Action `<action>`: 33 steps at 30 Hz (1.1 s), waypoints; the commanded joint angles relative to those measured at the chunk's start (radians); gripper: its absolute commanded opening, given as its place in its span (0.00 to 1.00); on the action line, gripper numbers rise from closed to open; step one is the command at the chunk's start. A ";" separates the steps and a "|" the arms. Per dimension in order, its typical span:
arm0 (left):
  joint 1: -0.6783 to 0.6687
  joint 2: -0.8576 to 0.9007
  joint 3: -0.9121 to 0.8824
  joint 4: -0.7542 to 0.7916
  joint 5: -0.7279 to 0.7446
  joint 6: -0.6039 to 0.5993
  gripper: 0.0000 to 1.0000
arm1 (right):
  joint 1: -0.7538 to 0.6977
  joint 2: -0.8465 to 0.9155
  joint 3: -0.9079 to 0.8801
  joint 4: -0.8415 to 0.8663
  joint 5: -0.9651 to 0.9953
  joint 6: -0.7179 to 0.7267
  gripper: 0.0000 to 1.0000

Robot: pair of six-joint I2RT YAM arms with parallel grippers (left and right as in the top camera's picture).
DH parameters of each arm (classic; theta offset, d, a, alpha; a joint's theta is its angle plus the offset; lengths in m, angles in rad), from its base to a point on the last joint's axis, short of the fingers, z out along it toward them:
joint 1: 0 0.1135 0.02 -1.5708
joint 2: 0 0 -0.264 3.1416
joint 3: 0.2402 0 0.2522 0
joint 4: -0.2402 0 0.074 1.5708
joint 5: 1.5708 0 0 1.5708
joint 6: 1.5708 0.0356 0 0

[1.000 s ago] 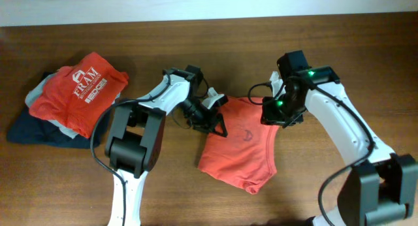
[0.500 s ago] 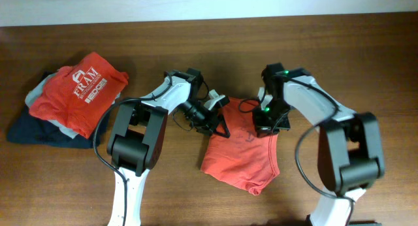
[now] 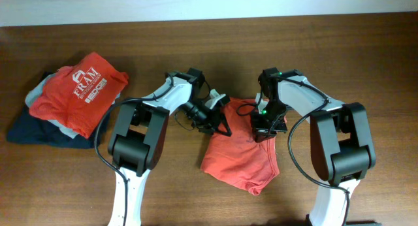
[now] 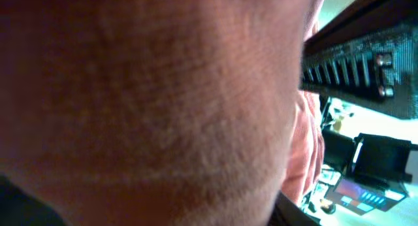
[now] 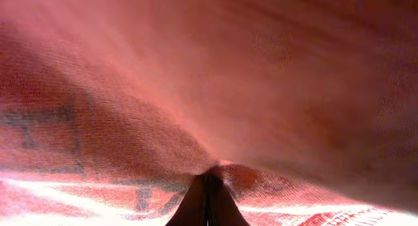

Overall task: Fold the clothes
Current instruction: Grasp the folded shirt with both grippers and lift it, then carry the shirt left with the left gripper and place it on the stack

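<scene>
The clothes, an orange-red T-shirt (image 3: 238, 154), lie bunched on the wooden table (image 3: 366, 69) between the two arms. My right gripper (image 3: 262, 130) sits on the shirt's upper right edge. In the right wrist view its dark fingertips (image 5: 208, 190) are pressed together with a fold of the orange-red cloth (image 5: 261, 69) pinched between them, and dark print shows faintly through the fabric. My left gripper (image 3: 220, 126) rests at the shirt's upper left edge. The left wrist view is filled with blurred orange-red cloth (image 4: 163, 108), which hides one of the jaws.
A stack of folded garments lies at the left: a red shirt with a white FRAM logo (image 3: 85, 89) on top of grey (image 3: 38, 90) and navy (image 3: 32, 131) pieces. The table's far edge runs along the top, under a white wall.
My right gripper has swung left and down onto the shirt's upper right edge and closed on the cloth. The left arm has hardly moved.
</scene>
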 commanded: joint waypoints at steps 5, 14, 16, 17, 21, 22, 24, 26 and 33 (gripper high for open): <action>-0.066 0.021 -0.009 0.035 -0.039 -0.134 0.01 | 0.032 0.065 -0.021 0.032 -0.035 -0.014 0.04; 0.005 -0.075 -0.008 -0.039 -0.219 -0.132 0.01 | -0.028 -0.060 0.027 -0.050 -0.035 -0.085 0.05; 0.055 -0.144 -0.005 -0.039 -0.238 -0.114 0.01 | -0.049 -0.123 0.052 -0.060 -0.034 -0.093 0.09; 0.081 -0.177 0.000 -0.039 -0.251 -0.114 0.01 | -0.060 -0.157 0.065 -0.062 -0.034 -0.093 0.10; 0.201 -0.295 0.033 -0.033 -0.301 -0.106 0.01 | -0.082 -0.260 0.098 -0.059 -0.034 -0.093 0.12; 0.229 -0.314 0.040 -0.032 -0.303 -0.104 0.01 | -0.082 -0.280 0.102 -0.057 -0.034 -0.093 0.13; 0.302 -0.349 0.059 -0.032 -0.308 -0.102 0.01 | -0.082 -0.306 0.105 -0.054 -0.034 -0.093 0.13; 0.397 -0.370 0.084 -0.032 -0.308 -0.090 0.00 | -0.082 -0.319 0.105 -0.057 -0.034 -0.093 0.13; 0.737 -0.371 0.153 0.021 -0.310 -0.022 0.01 | -0.082 -0.319 0.105 -0.087 -0.034 -0.093 0.13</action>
